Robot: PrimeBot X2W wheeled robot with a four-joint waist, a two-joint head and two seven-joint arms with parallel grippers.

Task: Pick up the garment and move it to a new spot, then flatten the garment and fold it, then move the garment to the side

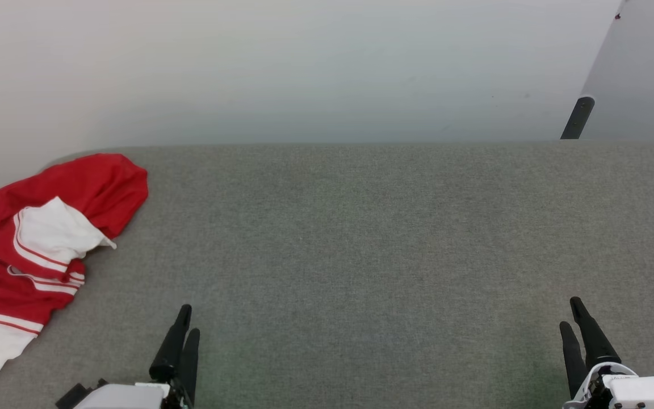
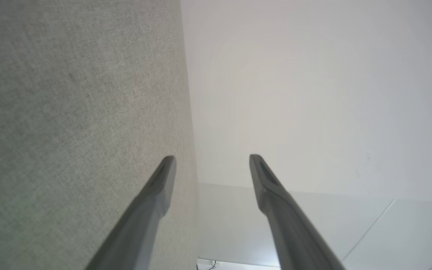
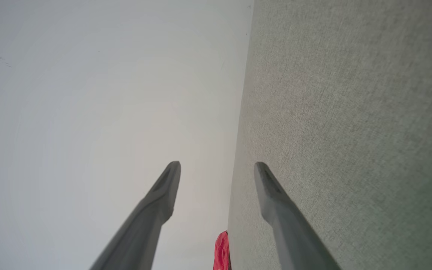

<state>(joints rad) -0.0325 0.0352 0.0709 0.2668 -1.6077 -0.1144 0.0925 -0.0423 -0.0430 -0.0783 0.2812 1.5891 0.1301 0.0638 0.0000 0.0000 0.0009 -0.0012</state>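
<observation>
- Hovering at the near edge of the bench [image 1: 361, 238], the left gripper [image 1: 189, 319] and right gripper [image 1: 570, 312] hold nothing; the wrist views show each pair of fingers spread wide.
- The shirt [image 1: 37, 238] lies crumpled at the left edge, so pick-up looks to be first, probably a leftward reach.
- The right wrist view catches only a red scrap of it; the head view shows sleeve and trim.

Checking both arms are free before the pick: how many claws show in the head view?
2. The left claw at the lower left, right of the garment; the right claw at the lower right. Both open, empty.
</observation>
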